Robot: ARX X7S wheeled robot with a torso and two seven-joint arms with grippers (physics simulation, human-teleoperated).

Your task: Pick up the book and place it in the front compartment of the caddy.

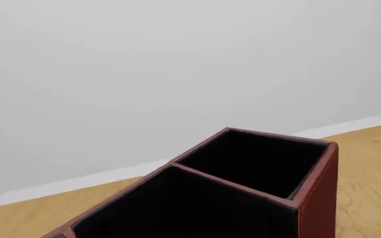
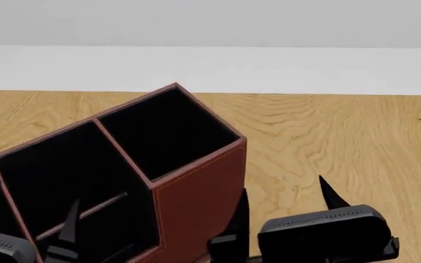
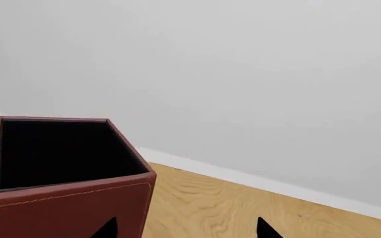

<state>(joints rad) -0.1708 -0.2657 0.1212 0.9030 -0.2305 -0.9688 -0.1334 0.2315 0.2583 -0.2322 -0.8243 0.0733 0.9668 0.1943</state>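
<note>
Room: wood floor point(image 2: 357, 137), white baseboard, pale gray wall point(image 1: 144, 64).

Left wrist view: only the caddy point(image 1: 316, 198) shows, red outside, black inside, with a thin wall between two sections. No fingers in this view. No book.

Head view: the caddy stands on the floor, tilted across the picture. The left gripper point(image 2: 64, 241) hangs over the caddy's near sections; I cannot tell if its fingers are apart or together. The right gripper point(image 2: 280, 219) is just beside the caddy's red side, its fingers apart and holding nothing.

Right wrist view: one caddy corner and two black fingertips point(image 3: 265, 229), spread apart, empty.

Book: not seen in any view, so I cannot say where it is.

Handling guess: a thin book should be light and stiff, maybe slippery. Best to pinch both flat covers near the spine.
</note>
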